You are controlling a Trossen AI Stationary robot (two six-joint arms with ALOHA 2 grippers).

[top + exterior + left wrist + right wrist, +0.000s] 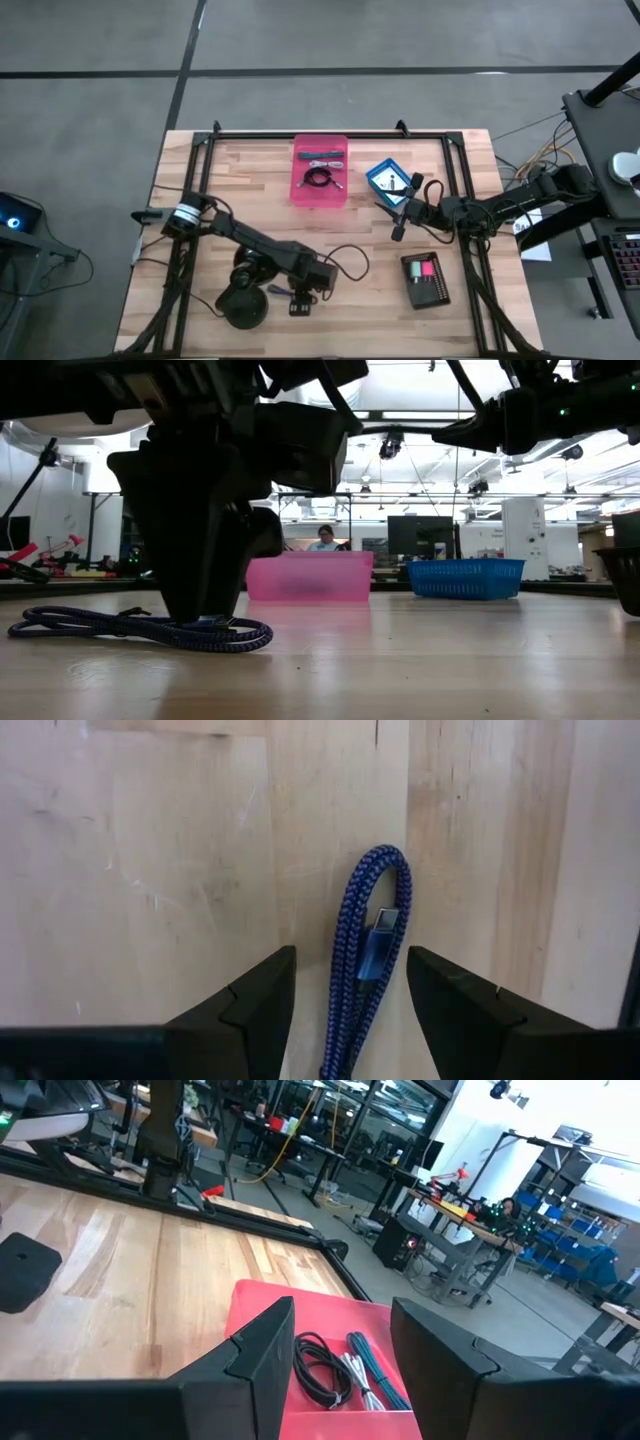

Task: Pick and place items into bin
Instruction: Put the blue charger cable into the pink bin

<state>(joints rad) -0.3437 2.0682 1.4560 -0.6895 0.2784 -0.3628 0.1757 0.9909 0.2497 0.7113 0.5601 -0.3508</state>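
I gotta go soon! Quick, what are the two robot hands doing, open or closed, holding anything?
Left gripper: open, straddling the blue braided cable on the table, not gripping it.
Right gripper: open, empty, beside the blue bin.

My fingers (250,1010) are black. The cable (372,960) between them is blue with a woven pattern. The table (230,180) is light brown wood with stripes. The bin (320,172) is pink, with a black cable (318,1368) inside. The basket (388,180) is blue.

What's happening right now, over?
Left gripper open, straddling blue cable on table. Right gripper open, empty, beside blue bin. Nothing blocking.
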